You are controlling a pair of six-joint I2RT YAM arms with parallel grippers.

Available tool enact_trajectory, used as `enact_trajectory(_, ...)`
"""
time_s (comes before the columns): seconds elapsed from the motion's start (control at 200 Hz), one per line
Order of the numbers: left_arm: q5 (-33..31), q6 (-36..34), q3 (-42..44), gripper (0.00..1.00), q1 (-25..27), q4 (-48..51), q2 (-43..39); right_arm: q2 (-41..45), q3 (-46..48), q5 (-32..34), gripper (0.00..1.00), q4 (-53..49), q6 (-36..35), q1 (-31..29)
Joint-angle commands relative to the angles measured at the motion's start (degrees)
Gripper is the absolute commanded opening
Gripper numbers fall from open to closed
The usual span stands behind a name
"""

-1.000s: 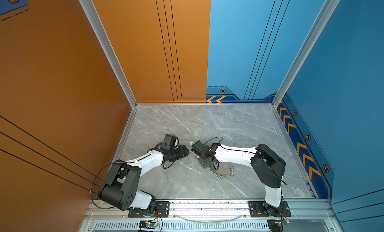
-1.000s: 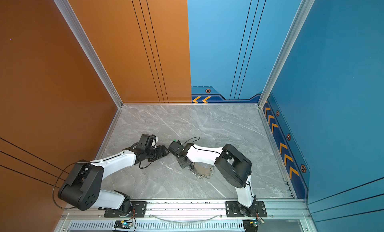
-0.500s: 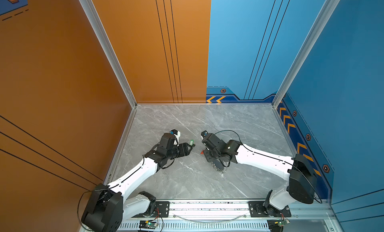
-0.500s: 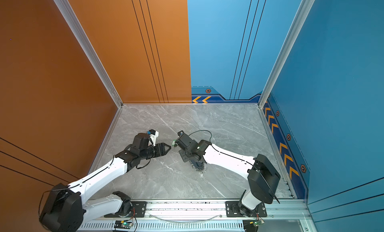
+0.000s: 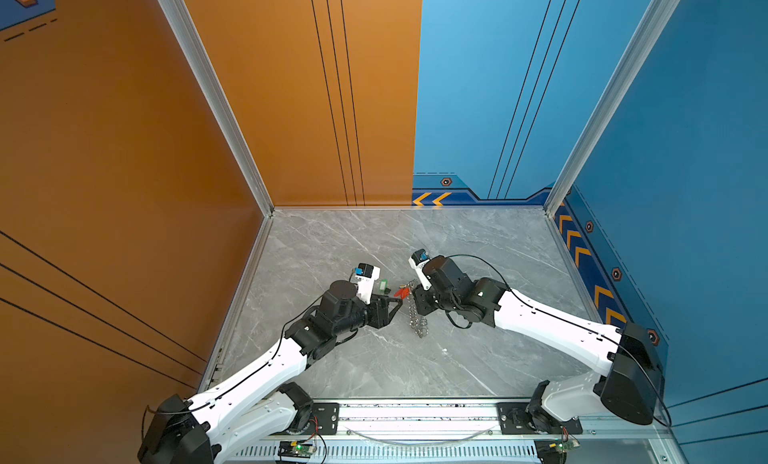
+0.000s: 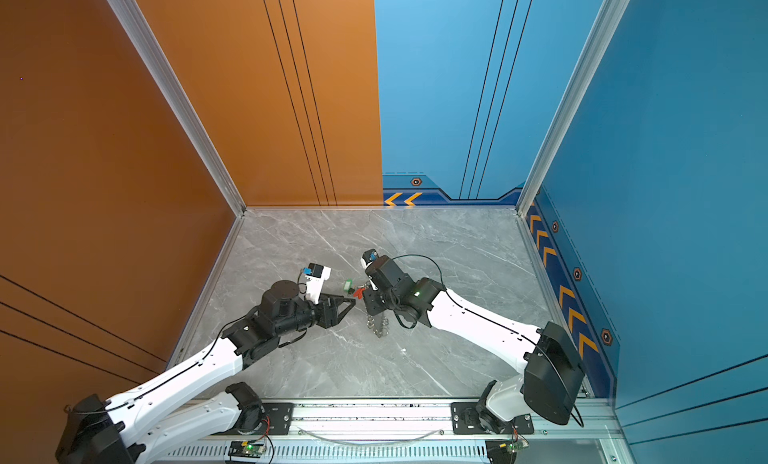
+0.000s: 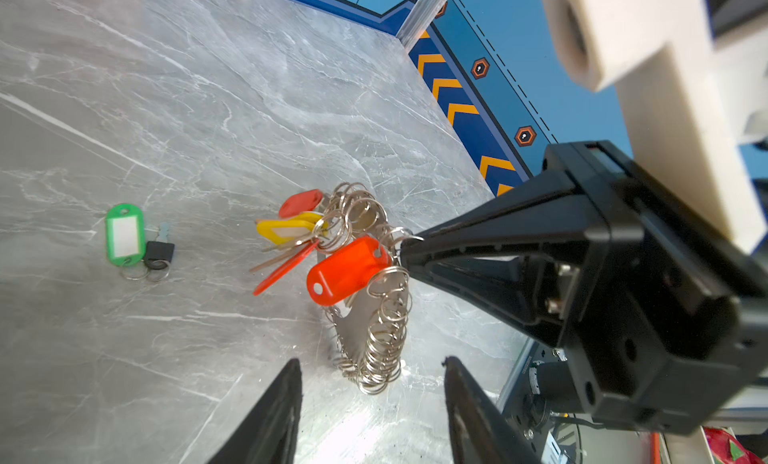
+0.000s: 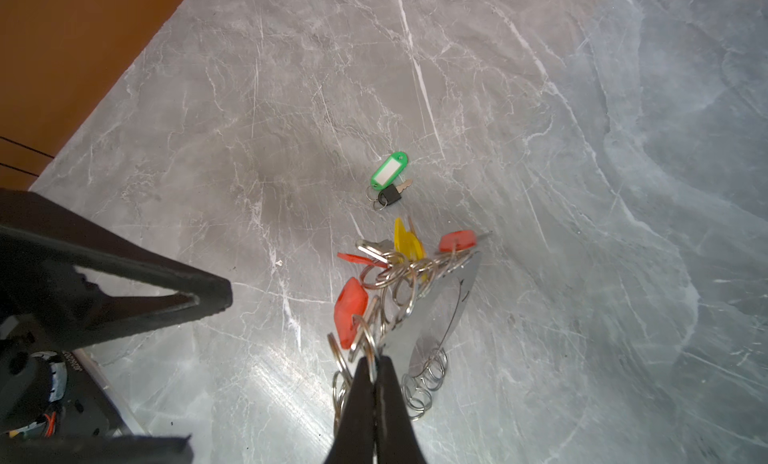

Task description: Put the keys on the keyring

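the keyring (image 7: pixel 384 337), a flat strap edged with wire rings, carries red- and yellow-tagged keys (image 7: pixel 347 270) mid-table; the right gripper (image 8: pixel 374 360) pinches one ring. a green-tagged key (image 7: pixel 124 235) lies apart. the left gripper (image 7: pixel 372 364) is spread, empty; open marble table (image 7: pixel 187 108) all around.

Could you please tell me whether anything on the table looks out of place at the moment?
Yes: the green-tagged key lies alone on the table, apart from the keyring, where the red- and yellow-tagged keys already hang. The keyring is held up by one ring in the shut right pincer.
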State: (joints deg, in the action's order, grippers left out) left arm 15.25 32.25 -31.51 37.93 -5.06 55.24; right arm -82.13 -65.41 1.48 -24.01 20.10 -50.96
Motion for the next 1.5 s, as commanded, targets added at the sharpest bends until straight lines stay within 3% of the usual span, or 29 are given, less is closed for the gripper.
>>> enact_trajectory(0.0,3.0,-1.8,1.5,0.55,0.3,-6.7,1.3,2.2,0.7,-2.4,0.02,3.4,0.8,0.4)
enact_trajectory(0.255,9.4,-7.0,4.0,0.55,-0.9,-14.8,2.8,4.1,2.6,-4.9,0.02,4.8,-0.7,0.7)
enact_trajectory(0.425,12.9,-8.8,3.3,0.47,-2.2,-16.3,3.9,4.5,2.9,-6.1,0.02,4.8,-1.9,0.8)
enact_trajectory(1.016,19.2,-9.0,1.8,0.42,-4.7,-17.4,7.0,6.1,3.3,-7.6,0.02,5.2,-2.8,0.8)
enact_trajectory(1.496,19.7,-8.9,1.5,0.17,-4.4,-17.4,7.8,5.3,3.3,-6.9,0.02,5.5,-2.6,0.3)
